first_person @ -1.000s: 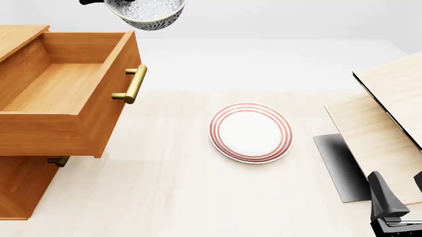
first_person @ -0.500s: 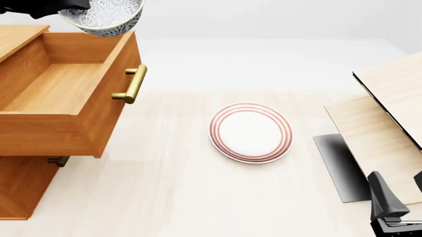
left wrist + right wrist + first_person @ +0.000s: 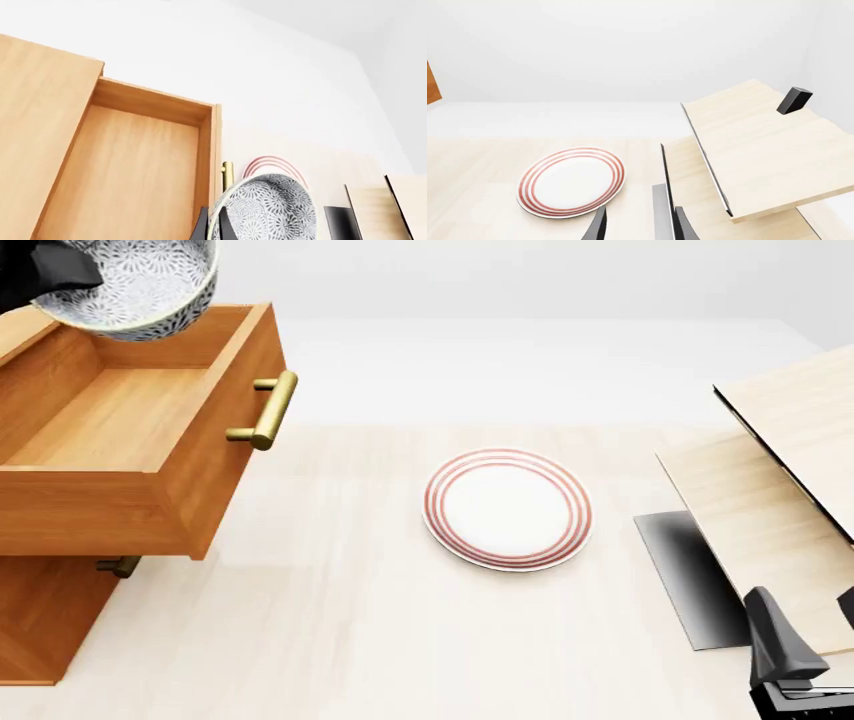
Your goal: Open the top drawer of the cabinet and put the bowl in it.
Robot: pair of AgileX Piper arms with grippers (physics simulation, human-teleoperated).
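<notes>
Top drawer point(image 3: 127, 430) of the cabinet point(image 3: 47, 615) stands pulled fully out, its brass bar handle point(image 3: 267, 410) facing the table's middle; interior bare wood, nothing lying in it. Bowl point(image 3: 131, 285) hangs in the air above the drawer's far left corner, tilted, its speckled inside turned toward the camera, clear of the drawer floor. Left gripper point(image 3: 54, 268) shows only as a dark mass at the bowl's left rim at the picture's top-left corner. In the left wrist view the dark fingertips point(image 3: 200, 227) sit either side of the bowl's rim point(image 3: 213, 220), clamped on it, with the open drawer point(image 3: 127, 175) below and beside. A second handle point(image 3: 118, 565) peeks out under the open drawer. Red-ringed white plate point(image 3: 509, 508) lies flat on the table point(image 3: 347, 640), well apart from the cabinet. Pale wood boards point(image 3: 787, 470) lean at the right side, a dark grey flat panel point(image 3: 687, 575) beneath them. Right gripper point(image 3: 637, 225) low at the table's near right corner, fingers apart, holding nothing, pointed toward the plate point(image 3: 572, 180) and the edge of the boards point(image 3: 760, 150).
</notes>
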